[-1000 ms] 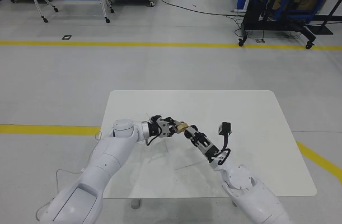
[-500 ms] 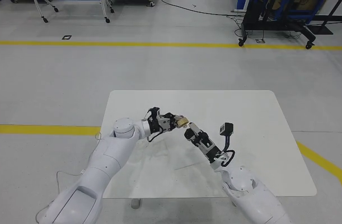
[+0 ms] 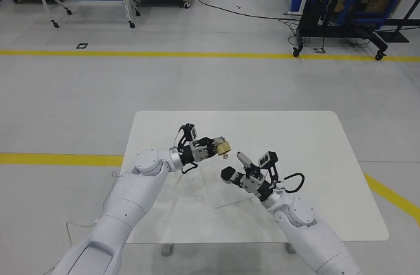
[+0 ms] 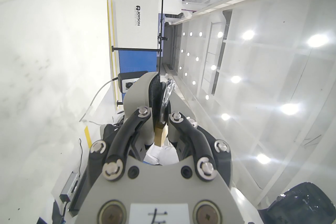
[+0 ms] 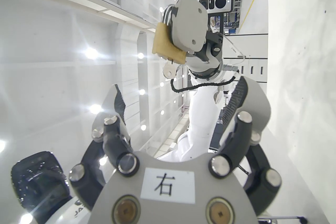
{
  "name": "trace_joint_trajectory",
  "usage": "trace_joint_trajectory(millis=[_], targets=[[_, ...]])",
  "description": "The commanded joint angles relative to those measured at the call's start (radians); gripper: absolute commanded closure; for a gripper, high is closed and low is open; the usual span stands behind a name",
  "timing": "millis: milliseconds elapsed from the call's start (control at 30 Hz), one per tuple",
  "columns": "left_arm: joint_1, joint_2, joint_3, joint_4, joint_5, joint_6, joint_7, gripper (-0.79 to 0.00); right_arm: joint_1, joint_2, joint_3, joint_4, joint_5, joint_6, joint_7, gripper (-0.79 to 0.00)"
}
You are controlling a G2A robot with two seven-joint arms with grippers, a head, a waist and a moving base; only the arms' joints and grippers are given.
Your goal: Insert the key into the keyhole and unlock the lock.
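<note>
The brass padlock (image 5: 168, 41) is gripped between the closed fingers of the left gripper (image 4: 162, 104) and held up above the white surface (image 3: 319, 137), with its steel shackle (image 4: 167, 89) standing out past the fingertips. The key (image 5: 169, 70) is seen seated in the keyhole at the end of the lock opposite the shackle, its round head sticking out just beyond the left fingers. The fingers of the right gripper (image 5: 179, 88) are spread wide and hold nothing. The key lies ahead of their tips, apart from them and roughly in line with the gap between them. The insertion is judged to be done. What is left, it appears, is the turn of the key: the shackle looks seated in the body on the side that shows, though whether it has been released cannot be told for certain. For that turn the key's head would have to be pinched by the right fingers while the lock is held steady by the left.
</note>
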Motion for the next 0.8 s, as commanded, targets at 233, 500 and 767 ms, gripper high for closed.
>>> trace_joint_trajectory(millis=[233,500,767], targets=[[0.019,0.006,-0.007,-0.035,0.020,0.010,0.000,0.000,0.014,-0.004,0.007,0.006,0.017,0.032,0.075,0.000],[0.021,0.009,-0.006,-0.045,0.036,0.018,-0.010,0.000,0.020,-0.010,0.010,0.007,0.017,0.049,0.093,0.000],[0.023,0.010,-0.004,-0.056,0.051,-0.002,0.000,0.000,0.019,-0.017,0.015,0.014,0.068,0.083,0.110,0.000]])
